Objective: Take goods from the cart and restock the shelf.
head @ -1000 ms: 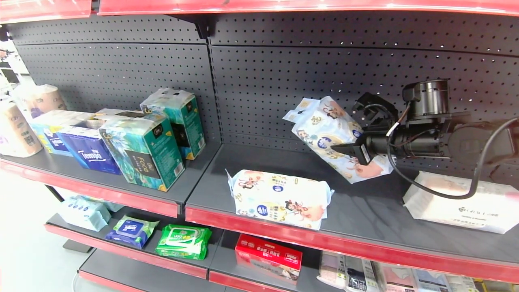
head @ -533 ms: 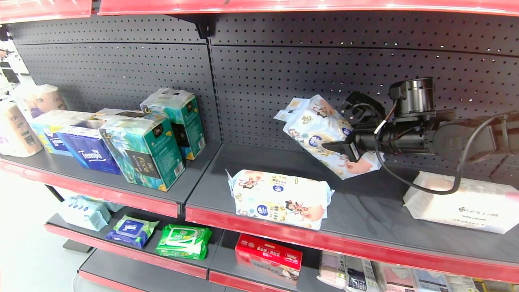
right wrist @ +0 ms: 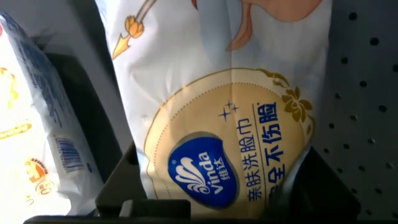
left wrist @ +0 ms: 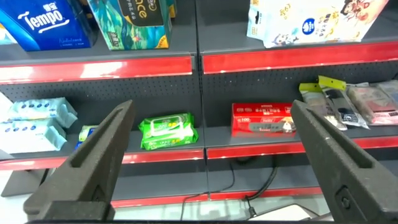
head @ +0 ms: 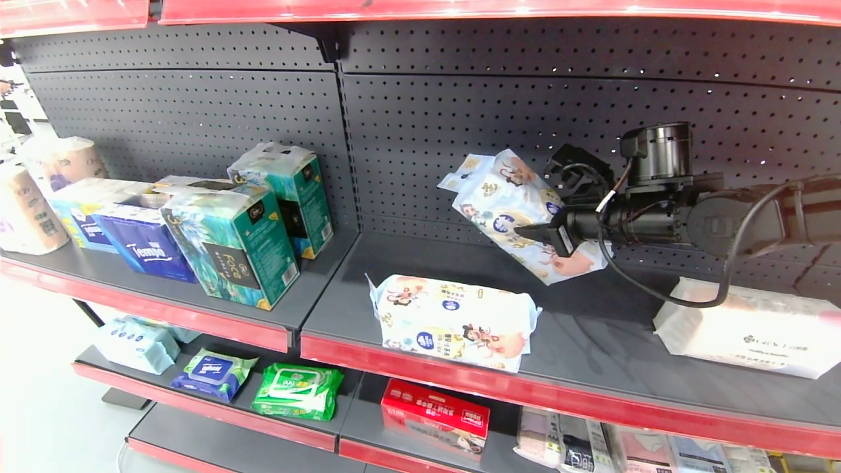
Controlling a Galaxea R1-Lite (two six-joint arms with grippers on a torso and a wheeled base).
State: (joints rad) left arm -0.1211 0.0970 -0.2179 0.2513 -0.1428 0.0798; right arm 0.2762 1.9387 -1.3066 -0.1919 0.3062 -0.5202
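The right jaws were clamped on a soft white plastic pack printed with cartoon figures [head: 506, 200], holding it tilted in the air above the dark grey shelf board [head: 591, 341], close to the black pegboard back [head: 460, 112]. A matching pack [head: 453, 322] lay flat at the board's front edge. The left jaws stood wide apart with nothing between them, facing the lower shelves [left wrist: 205, 146].
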